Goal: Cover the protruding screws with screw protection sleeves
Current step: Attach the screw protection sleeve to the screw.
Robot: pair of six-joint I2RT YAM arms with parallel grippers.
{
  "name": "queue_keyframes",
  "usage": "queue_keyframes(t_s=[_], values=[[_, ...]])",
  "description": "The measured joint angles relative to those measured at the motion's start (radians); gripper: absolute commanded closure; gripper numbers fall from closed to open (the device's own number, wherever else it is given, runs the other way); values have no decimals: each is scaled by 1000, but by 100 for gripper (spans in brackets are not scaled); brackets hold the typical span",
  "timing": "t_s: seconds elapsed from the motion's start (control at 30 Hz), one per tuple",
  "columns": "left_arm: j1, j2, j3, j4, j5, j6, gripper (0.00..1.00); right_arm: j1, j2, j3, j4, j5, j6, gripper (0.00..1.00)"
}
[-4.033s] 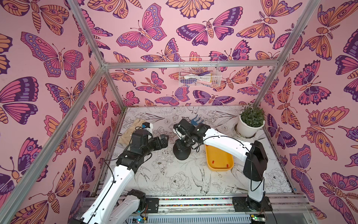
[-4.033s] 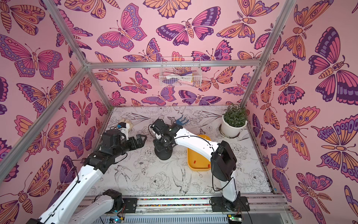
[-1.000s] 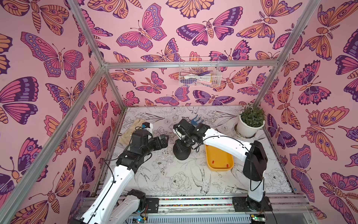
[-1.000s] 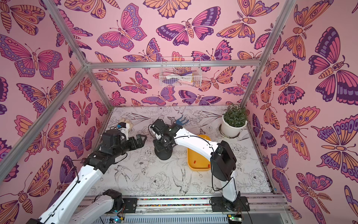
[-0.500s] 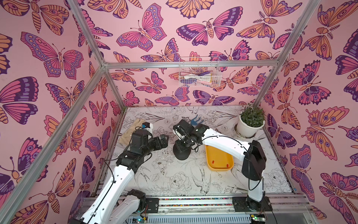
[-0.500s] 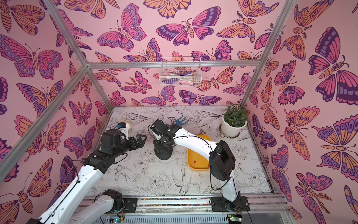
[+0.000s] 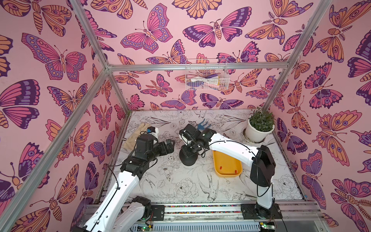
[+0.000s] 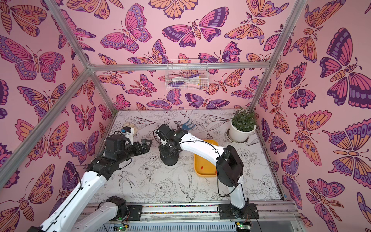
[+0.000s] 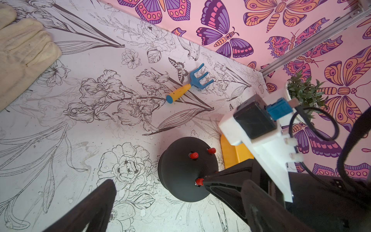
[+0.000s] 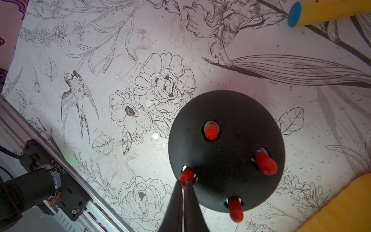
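Note:
A black dome stands mid-table. Several red screw protection sleeves sit on its top, so the protruding screws are hidden under them; only white bases show. My right gripper reaches down onto the dome. It is shut, with its tips pinching the end of one sleeve near the dome's rim. My left gripper hovers left of the dome, open and empty. More sleeves lie in the yellow tray.
A potted plant stands at the back right. A blue and yellow toy rake lies behind the dome and a beige glove at the back left. A wire basket hangs on the back wall.
The right arm has edged slightly left while its gripper stays on the dome. The left arm has not moved.

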Motion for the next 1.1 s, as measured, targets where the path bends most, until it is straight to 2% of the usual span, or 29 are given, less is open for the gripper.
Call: queue_keyframes(t_s=[1.1], values=[[0, 0, 0, 0, -6, 0, 0, -7, 0, -24, 52, -26, 19, 93]])
